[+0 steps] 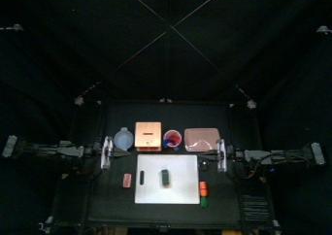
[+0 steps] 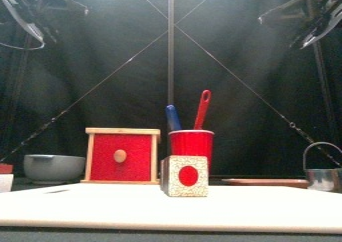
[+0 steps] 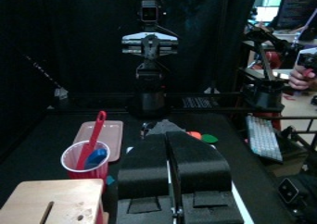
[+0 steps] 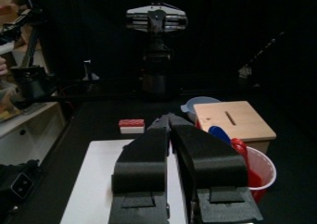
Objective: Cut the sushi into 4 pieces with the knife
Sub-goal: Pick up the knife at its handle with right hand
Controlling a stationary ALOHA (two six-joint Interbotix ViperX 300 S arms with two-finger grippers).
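Note:
The dark green sushi roll (image 1: 165,177) lies whole on the white cutting board (image 1: 182,166); the front view shows its end face (image 2: 186,176). Behind the board stands the red cup (image 1: 173,138), holding a blue knife (image 2: 174,117) and a red knife (image 2: 203,108). My left gripper (image 1: 107,153) hovers off the board's left edge, jaws shut and empty (image 3: 171,133). Opposite it, off the right edge, my right gripper (image 1: 223,155) is also shut on nothing (image 4: 173,121). Both are raised well above the table.
Along the back stand a blue-grey bowl (image 1: 123,140), a wooden box (image 1: 148,138) with a red drawer front (image 2: 122,156), and a pink tray (image 1: 200,138). A red-and-white toy (image 1: 127,181) lies left of the board, orange (image 1: 204,188) and green (image 1: 205,202) toys to its right. A metal cutter (image 2: 323,174) sits far right.

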